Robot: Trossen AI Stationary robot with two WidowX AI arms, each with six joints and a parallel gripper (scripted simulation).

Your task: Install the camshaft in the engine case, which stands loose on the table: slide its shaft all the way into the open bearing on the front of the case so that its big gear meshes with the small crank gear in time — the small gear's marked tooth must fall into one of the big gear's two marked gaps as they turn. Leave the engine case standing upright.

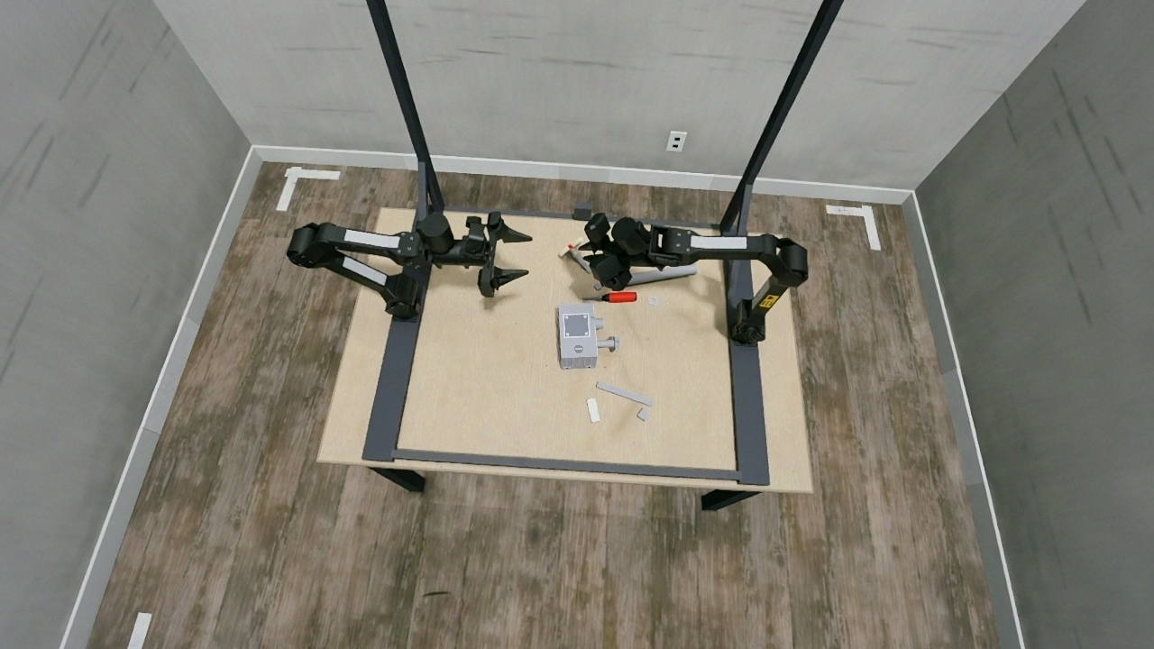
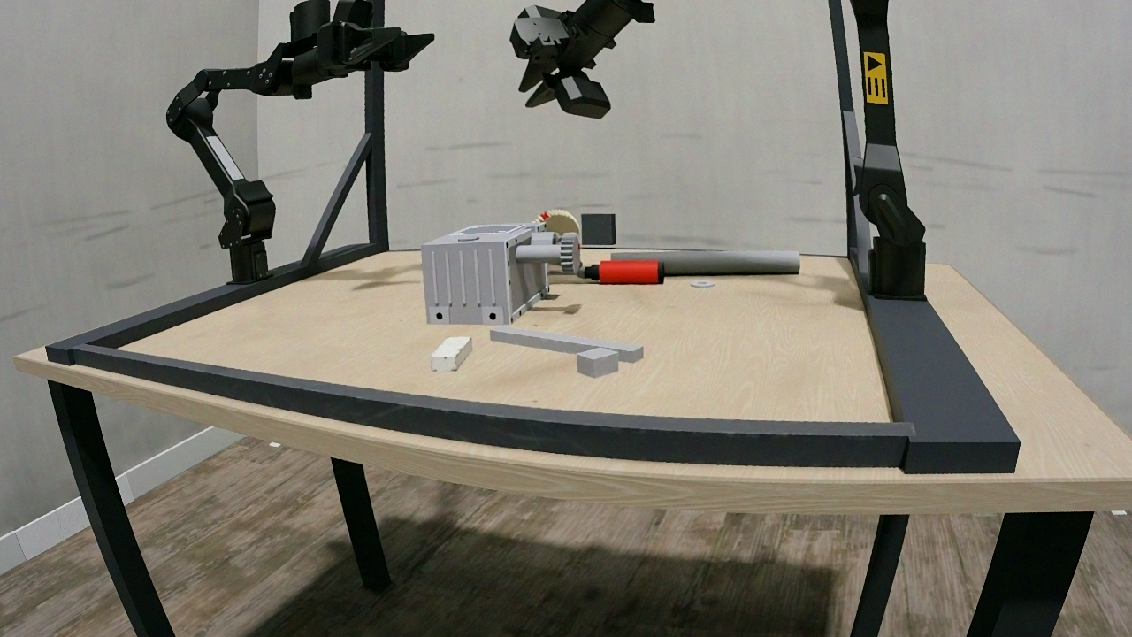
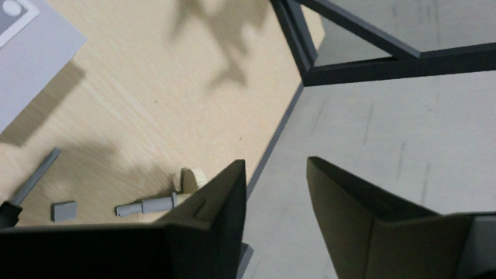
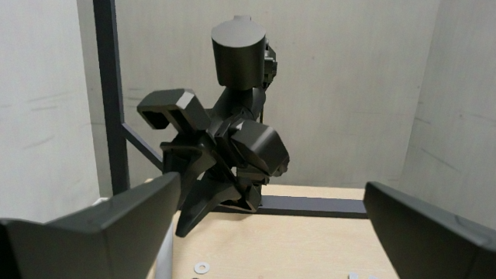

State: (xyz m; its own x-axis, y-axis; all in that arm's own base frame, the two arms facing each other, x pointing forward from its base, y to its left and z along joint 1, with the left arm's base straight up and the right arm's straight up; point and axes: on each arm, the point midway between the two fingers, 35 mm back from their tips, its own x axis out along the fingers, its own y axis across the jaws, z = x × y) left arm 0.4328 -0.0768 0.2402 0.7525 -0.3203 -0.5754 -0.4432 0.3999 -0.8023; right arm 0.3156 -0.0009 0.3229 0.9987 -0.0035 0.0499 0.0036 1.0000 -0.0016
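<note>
The engine case (image 1: 577,357) (image 2: 467,280) (image 3: 43,62) stands upright. Its small crank gear (image 1: 616,343) (image 2: 569,253) sits on a shaft on the front. A round boss (image 1: 598,324) is beside it; its opening is hidden. The camshaft (image 1: 577,256) (image 2: 563,219) (image 3: 158,204) lies loose on the table behind the case, its big cream gear partly behind a finger in the left wrist view. My left gripper (image 1: 586,258) (image 2: 528,96) (image 3: 276,167) is partly open, empty, high above the camshaft's area. My right gripper (image 1: 528,254) is wide open and empty, high to the picture's left.
A red screwdriver (image 1: 621,297) (image 2: 631,272), a grey tube (image 1: 665,275) (image 2: 736,262) and a washer (image 1: 654,301) (image 2: 701,282) (image 4: 197,267) lie behind the case. A grey bar (image 1: 624,394) (image 2: 554,341), small cube (image 1: 643,414) (image 2: 596,363) and white block (image 1: 593,409) (image 2: 451,354) lie nearer the front edge.
</note>
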